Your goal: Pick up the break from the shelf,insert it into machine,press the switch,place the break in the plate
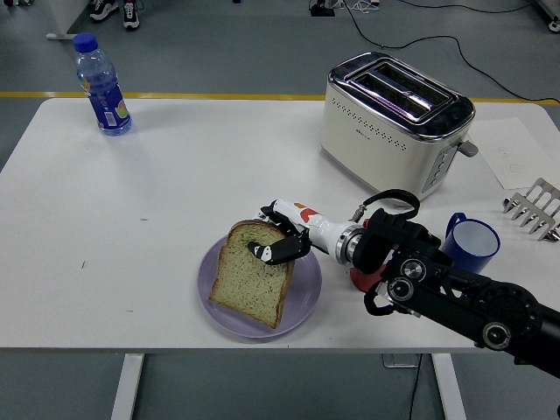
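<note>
A slice of brown bread (249,276) lies tilted over the purple plate (302,306) near the table's front edge, its lower end on the plate. My right hand (278,234) comes in from the right and is shut on the slice's upper edge, thumb on top. The cream toaster (394,118) stands at the back right with both slots empty. The metal rack (535,208) pokes in at the right edge. My left hand is out of view.
A blue-capped bottle (102,85) stands at the far left corner. A blue mug (471,241) sits right of my forearm, and a red cup (362,277) is mostly hidden under it. A paper sheet (516,153) lies by the toaster.
</note>
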Available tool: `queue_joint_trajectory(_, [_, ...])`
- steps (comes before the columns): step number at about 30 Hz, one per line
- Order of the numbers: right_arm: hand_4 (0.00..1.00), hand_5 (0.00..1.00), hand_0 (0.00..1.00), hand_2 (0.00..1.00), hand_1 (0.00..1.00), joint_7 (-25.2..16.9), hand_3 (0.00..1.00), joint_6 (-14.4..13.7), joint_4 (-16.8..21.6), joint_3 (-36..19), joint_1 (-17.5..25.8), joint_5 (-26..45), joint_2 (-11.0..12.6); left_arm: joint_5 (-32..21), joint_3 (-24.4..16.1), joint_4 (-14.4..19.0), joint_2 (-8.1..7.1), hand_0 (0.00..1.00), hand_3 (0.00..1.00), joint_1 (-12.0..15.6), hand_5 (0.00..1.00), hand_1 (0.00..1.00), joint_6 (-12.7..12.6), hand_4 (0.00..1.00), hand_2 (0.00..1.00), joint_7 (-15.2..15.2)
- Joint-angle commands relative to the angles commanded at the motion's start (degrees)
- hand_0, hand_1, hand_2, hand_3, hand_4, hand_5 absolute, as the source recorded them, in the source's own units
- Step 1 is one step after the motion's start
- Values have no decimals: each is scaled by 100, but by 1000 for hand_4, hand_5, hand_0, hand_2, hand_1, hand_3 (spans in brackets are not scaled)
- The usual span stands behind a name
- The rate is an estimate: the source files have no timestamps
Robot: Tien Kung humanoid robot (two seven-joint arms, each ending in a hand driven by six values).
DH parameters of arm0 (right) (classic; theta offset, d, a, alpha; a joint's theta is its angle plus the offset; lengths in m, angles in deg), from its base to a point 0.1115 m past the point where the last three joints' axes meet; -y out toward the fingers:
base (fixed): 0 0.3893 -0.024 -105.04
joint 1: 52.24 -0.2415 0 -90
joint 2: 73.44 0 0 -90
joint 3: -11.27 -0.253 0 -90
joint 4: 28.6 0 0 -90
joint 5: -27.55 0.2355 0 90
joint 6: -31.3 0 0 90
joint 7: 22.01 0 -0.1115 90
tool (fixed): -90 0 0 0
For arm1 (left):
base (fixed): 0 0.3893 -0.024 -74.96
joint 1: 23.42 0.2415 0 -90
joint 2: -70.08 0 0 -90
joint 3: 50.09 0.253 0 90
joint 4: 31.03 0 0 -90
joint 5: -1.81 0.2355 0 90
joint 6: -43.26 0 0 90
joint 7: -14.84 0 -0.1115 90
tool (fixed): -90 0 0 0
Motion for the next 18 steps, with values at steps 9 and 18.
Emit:
queue_joint_trajectory(9, [495,2,161,311,200,-263,440,33,-527,170,-25,197,-174,-45,47,0,3,685,560,-6,832,693,-4,282,677,11])
queue_joint_trajectory(18, [435,48,461,531,463,-592,575,109,-846,205,-64,-215,-280,-135,116,0,2,685,562,-34,833,692,-7,283,676,19])
